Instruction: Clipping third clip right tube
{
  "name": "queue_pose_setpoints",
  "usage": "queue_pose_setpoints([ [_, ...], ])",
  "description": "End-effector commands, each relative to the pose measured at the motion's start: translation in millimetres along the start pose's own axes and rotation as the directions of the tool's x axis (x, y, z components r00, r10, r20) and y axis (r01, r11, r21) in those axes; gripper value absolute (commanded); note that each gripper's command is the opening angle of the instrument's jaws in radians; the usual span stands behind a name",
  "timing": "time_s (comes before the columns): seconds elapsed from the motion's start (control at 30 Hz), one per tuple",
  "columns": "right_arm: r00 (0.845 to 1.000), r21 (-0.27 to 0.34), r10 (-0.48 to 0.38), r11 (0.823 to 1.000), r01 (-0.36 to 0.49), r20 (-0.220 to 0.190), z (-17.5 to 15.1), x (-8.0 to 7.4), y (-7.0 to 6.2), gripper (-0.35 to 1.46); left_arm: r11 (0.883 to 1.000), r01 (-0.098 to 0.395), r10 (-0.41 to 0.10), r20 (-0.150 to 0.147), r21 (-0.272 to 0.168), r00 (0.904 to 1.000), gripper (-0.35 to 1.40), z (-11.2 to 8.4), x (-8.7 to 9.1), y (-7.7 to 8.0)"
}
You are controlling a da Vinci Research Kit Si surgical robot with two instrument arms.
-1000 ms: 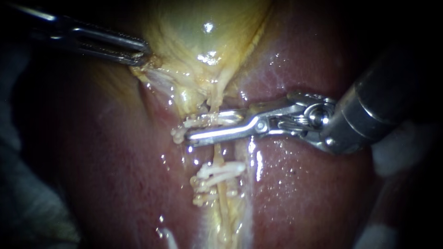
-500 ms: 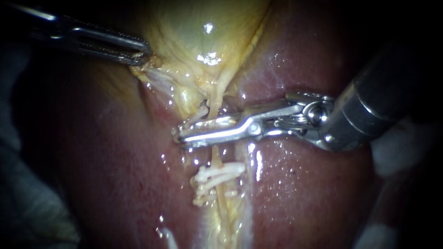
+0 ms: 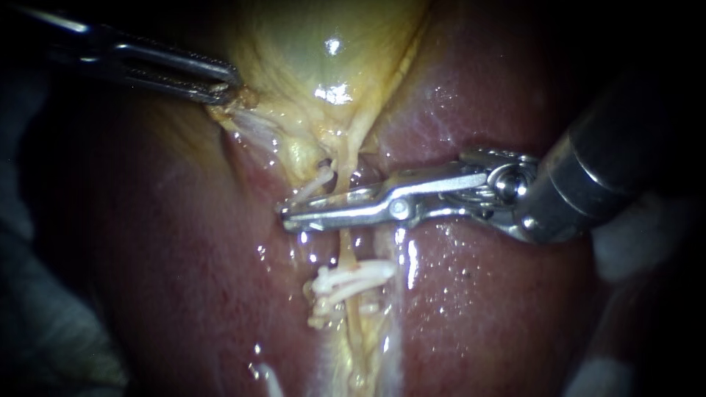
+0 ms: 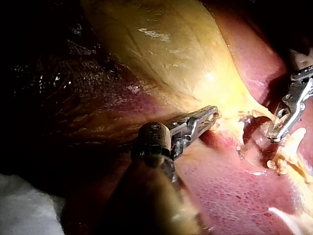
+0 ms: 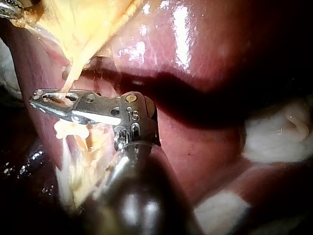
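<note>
The right instrument (image 3: 290, 215) lies across the tube (image 3: 346, 254) with its jaws pressed almost together on a white clip (image 3: 310, 187). Only a slanting sliver of that clip shows above the upper jaw; metal hides the rest, along with the stretch of tube inside the jaws. Further down the same tube, apart from the jaws, sit the two lower clips (image 3: 351, 278), their ends overlapping and hard to separate. The left instrument (image 3: 224, 88) pinches the frayed lower edge of the gallbladder (image 3: 323, 59), and its shaft fades into darkness. The wet liver (image 3: 478, 316) lies beneath it all. Whether this is the right tube cannot be told.
</note>
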Motion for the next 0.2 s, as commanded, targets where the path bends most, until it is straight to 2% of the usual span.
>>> queue_pose_setpoints([
  [0.03, 1.0, 0.0, 0.0, 1.0, 0.0, 0.0, 0.1, 0.0, 0.0, -0.35, 1.0, 0.0, 0.0, 0.0, 0.0, 1.0, -0.35, 0.0, 0.0, 0.0],
  [0.2, 1.0, 0.0, -0.001, 1.0, 0.001, 0.0, 0.1, 0.0, 0.0, -0.35, 1.0, 0.0, 0.0, 0.0, 0.0, 1.0, -0.35, 0.1, 0.1, -0.1],
])
